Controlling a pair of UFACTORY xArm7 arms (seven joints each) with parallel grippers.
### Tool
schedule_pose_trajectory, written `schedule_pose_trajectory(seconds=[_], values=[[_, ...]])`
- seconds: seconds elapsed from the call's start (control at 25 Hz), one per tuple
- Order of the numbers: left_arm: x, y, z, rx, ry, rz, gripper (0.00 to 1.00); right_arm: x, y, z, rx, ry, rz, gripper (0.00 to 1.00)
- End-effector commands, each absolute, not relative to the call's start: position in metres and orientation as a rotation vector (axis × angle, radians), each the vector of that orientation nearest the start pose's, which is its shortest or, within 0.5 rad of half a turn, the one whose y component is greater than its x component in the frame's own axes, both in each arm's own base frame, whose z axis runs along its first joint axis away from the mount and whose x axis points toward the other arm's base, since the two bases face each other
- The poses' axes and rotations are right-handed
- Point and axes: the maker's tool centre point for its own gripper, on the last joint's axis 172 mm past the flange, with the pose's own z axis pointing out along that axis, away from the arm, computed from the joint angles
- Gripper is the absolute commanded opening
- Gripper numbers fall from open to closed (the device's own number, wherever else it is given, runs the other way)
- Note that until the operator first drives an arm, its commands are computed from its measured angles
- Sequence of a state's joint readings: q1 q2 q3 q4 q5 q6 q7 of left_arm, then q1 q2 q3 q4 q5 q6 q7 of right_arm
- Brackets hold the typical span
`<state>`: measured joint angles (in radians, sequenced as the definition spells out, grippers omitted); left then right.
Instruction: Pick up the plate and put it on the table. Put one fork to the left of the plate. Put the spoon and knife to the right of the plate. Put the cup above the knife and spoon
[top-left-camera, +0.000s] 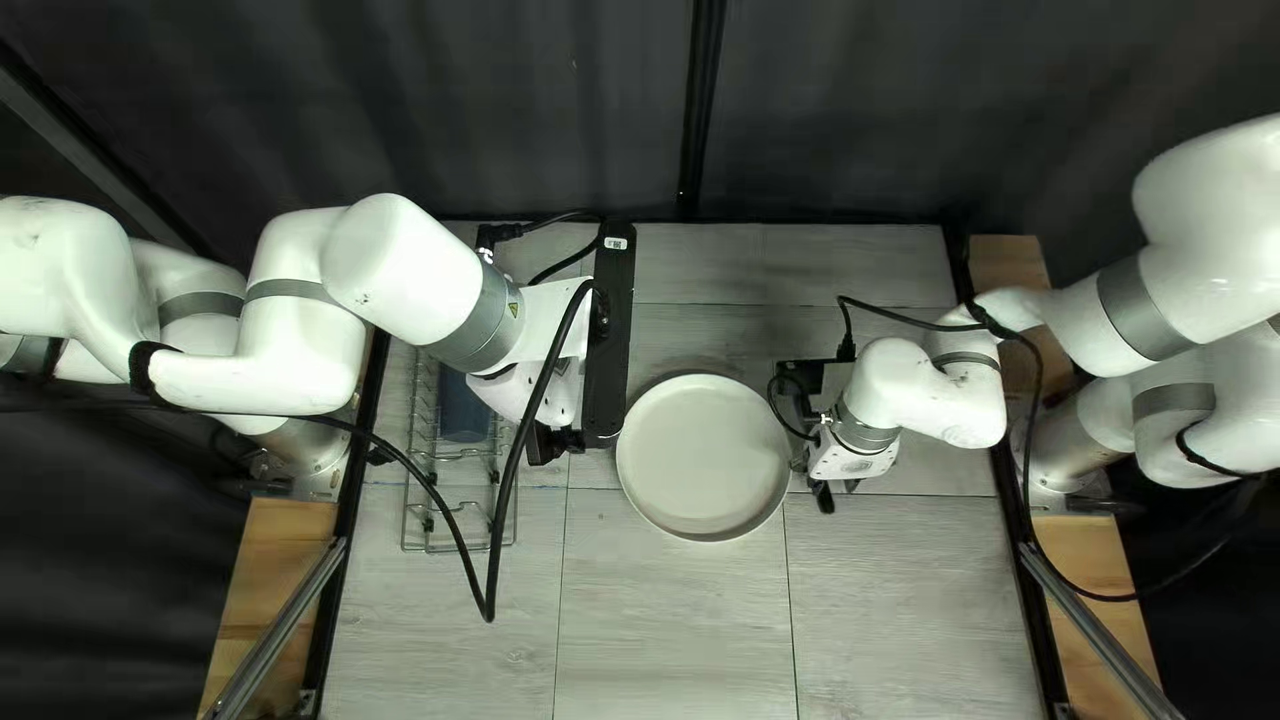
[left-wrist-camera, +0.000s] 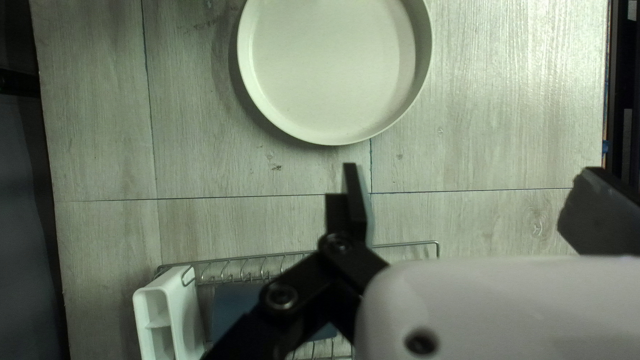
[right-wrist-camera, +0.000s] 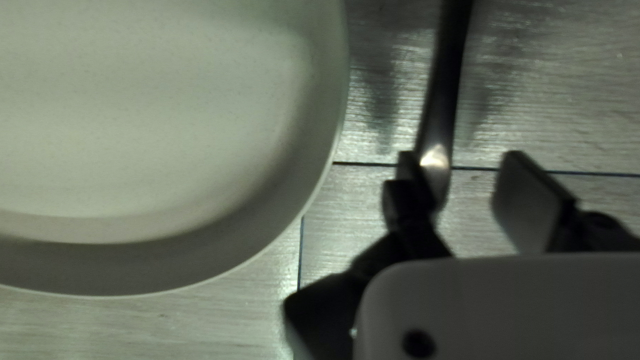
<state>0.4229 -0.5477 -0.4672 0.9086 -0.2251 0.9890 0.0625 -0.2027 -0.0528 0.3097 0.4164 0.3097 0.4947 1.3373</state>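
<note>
The pale round plate [top-left-camera: 703,456] lies on the table between the arms. My left gripper [top-left-camera: 571,444] hangs left of it, over the rack's right side. In the left wrist view my left gripper [left-wrist-camera: 475,190] is open and empty, with the plate [left-wrist-camera: 337,67] ahead. My right gripper [top-left-camera: 822,494] is low, right of the plate. In the right wrist view my right gripper [right-wrist-camera: 467,177] stands open beside the plate [right-wrist-camera: 153,120]. A slender metal utensil [right-wrist-camera: 443,107] has its rounded end against or near one finger, clear of the other; which utensil, I cannot tell. A blue cup lies in the rack.
A wire rack [top-left-camera: 460,534] stands at the left of the top left view, partly under my left arm, with the blue cup [top-left-camera: 463,411] in it. In the left wrist view a white compartment holder [left-wrist-camera: 183,317] sits at the rack's end. A black cable loops over the rack.
</note>
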Motion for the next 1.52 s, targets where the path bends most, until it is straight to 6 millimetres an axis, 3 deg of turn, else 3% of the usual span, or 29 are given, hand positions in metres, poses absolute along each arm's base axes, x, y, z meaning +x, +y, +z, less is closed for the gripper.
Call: schedule_pose_trajectory(seconds=[0.04, 0.2, 0.32, 0.36, 0.72, 0.92, 1.0, 1.28, 1.4, 1.52], values=[[0.437, -0.054, 0.348, -3.035, 0.020, -0.649, 1.00, 0.327, 0.045, 0.056, -2.263, 2.095, 0.110, 1.00], [0.437, -0.054, 0.348, -3.035, 0.020, -0.649, 1.00, 0.326, 0.045, 0.104, -2.440, 1.987, 0.028, 1.00], [0.437, -0.054, 0.348, -3.035, 0.020, -0.649, 1.00, 0.316, 0.044, 0.135, -2.649, 1.751, -0.018, 1.00], [0.437, -0.054, 0.348, -3.035, 0.020, -0.649, 1.00, 0.313, 0.045, 0.139, -2.690, 1.688, -0.028, 1.00], [0.437, -0.054, 0.348, -3.035, 0.020, -0.649, 1.00, 0.312, 0.047, 0.137, -2.711, 1.668, -0.033, 1.00], [0.437, -0.054, 0.348, -3.035, 0.020, -0.649, 1.00, 0.299, 0.046, 0.212, -2.898, 1.256, -0.132, 1.00], [0.437, -0.054, 0.348, -3.035, 0.020, -0.649, 1.00, 0.293, 0.045, 0.226, -2.930, 1.128, -0.193, 1.00], [0.437, -0.054, 0.348, -3.035, 0.020, -0.649, 1.00, 0.292, 0.047, 0.225, -2.952, 1.104, -0.201, 1.00], [0.437, -0.054, 0.348, -3.035, 0.020, -0.649, 1.00, 0.275, 0.053, 0.236, -3.031, 0.745, -0.229, 1.00], [0.437, -0.054, 0.348, -3.035, 0.020, -0.649, 1.00, 0.273, 0.053, 0.239, -3.038, 0.706, -0.236, 1.00]])
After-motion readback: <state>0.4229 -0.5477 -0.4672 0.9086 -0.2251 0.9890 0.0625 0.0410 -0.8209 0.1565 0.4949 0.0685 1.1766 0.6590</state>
